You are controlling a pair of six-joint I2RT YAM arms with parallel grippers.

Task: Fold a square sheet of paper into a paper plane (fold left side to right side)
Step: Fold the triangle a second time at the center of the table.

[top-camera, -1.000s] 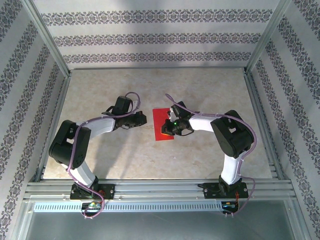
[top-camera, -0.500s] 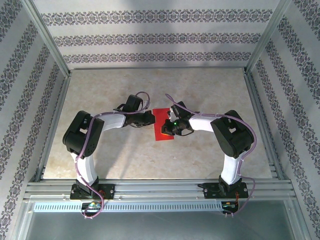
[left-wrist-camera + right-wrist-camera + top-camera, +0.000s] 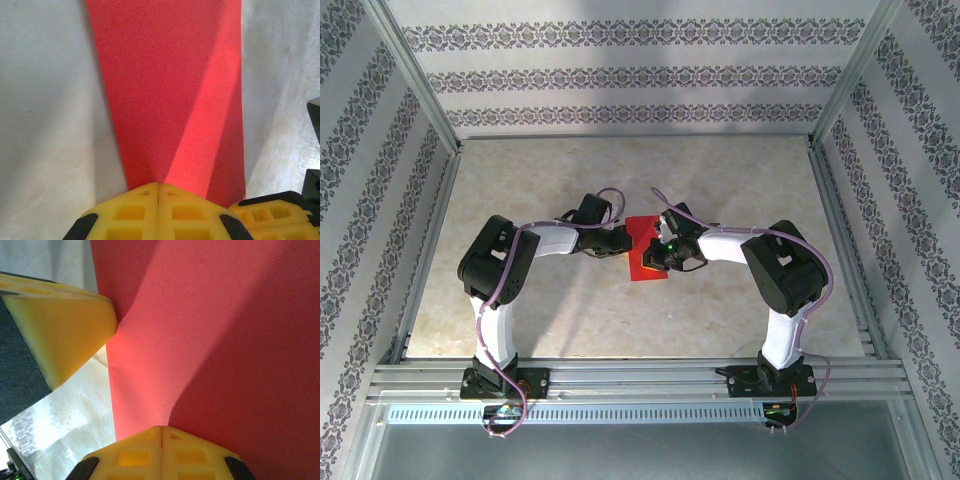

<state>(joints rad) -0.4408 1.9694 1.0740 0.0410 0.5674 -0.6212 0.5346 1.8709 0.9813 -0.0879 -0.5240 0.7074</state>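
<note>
Near the middle of the bench (image 3: 570,320), the top camera finds one square sheet of paper (image 3: 638,258), plain bright red. It lies flat and shows as a narrow rectangle, its long sides running from the near edge toward the far edge. Two arms reach in from the near edge. The left arm (image 3: 495,265) brings the left tool (image 3: 622,241) to the sheet's left long side. The right arm (image 3: 780,270) holds the right tool (image 3: 658,262) over the sheet's right part and hides that part from above. Three walls (image 3: 620,75) papered in grey flowered bands, with metal frame posts (image 3: 415,75), stand around the bench. A slotted rail (image 3: 620,412) runs along its near edge.

From the left wrist camera, the red sheet stretches away with pale bench on both sides. The left tool is clenched, its two yellow pads (image 3: 135,215) meeting at a thin seam, tips at the sheet's nearest edge. Whether any paper is caught between them I cannot tell. One yellow-and-black finger of the right tool sits just beside it at the lower right.

From the right wrist camera, the right tool is likewise clenched, its tips on the red sheet. One yellow finger of the left tool touches the sheet's left edge.
</note>
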